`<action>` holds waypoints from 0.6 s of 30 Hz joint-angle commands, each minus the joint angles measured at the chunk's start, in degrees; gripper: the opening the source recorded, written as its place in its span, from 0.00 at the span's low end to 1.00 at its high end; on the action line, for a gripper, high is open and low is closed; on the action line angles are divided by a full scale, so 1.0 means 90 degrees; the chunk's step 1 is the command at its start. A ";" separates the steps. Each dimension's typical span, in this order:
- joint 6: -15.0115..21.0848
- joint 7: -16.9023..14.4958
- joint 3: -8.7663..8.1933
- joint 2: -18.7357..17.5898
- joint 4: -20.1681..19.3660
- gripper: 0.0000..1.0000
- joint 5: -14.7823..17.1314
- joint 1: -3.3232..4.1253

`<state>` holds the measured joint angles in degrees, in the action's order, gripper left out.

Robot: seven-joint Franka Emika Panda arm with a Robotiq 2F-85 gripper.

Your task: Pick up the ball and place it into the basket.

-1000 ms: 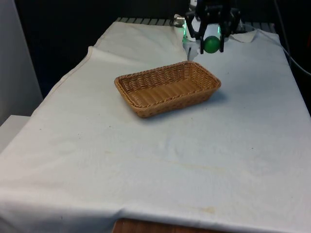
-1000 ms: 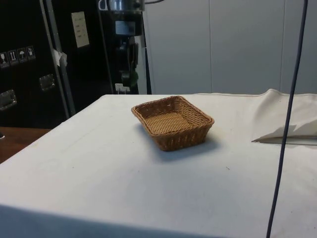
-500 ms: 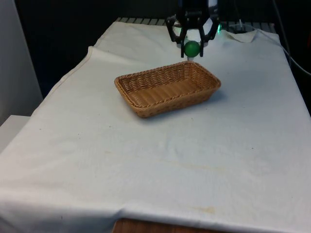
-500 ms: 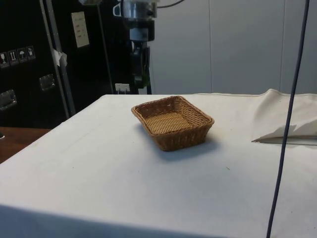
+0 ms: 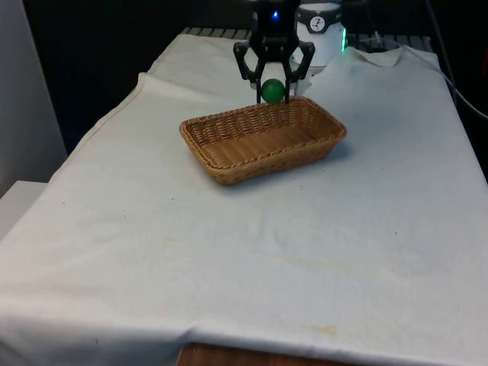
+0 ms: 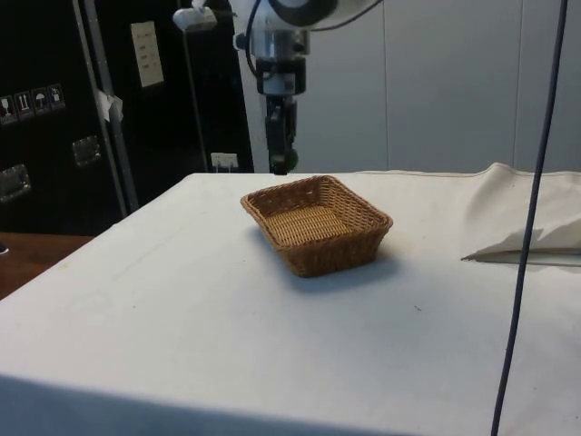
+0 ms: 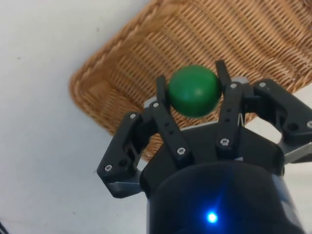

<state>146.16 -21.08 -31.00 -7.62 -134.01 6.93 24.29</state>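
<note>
round green ball (image 5: 272,91) moved over woven basket (image 5: 263,138).

I see my gripper (image 7: 194,92) squeezing a green ball (image 7: 193,91) between its two black fingers (image 7: 163,100). The ball is up in the air. Under it is a brown woven basket (image 7: 122,83), near one corner. The basket sits on a white cloth (image 7: 44,146).
</note>
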 commanded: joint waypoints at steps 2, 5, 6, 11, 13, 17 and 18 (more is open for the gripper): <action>0.0172 -0.0121 0.0006 -0.0045 -0.0095 0.01 0.0146 -0.0025; 0.0401 -0.0153 -0.0013 -0.0178 -0.0223 0.01 0.0248 -0.0019; 0.0286 -0.0089 -0.0045 -0.0172 -0.0166 0.01 0.0140 0.0000; 0.0668 -0.0140 0.0013 -0.0382 -0.0357 0.01 0.0382 -0.0019; 0.0809 -0.0140 0.0032 -0.0509 -0.0420 0.01 0.0477 -0.0019; 0.0929 -0.0140 0.0057 -0.0637 -0.0471 0.01 0.0579 -0.0019; 0.0974 -0.0140 0.0070 -0.0681 -0.0484 0.01 0.0618 -0.0019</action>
<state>154.53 -21.83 -30.88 -14.27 -138.20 11.80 24.35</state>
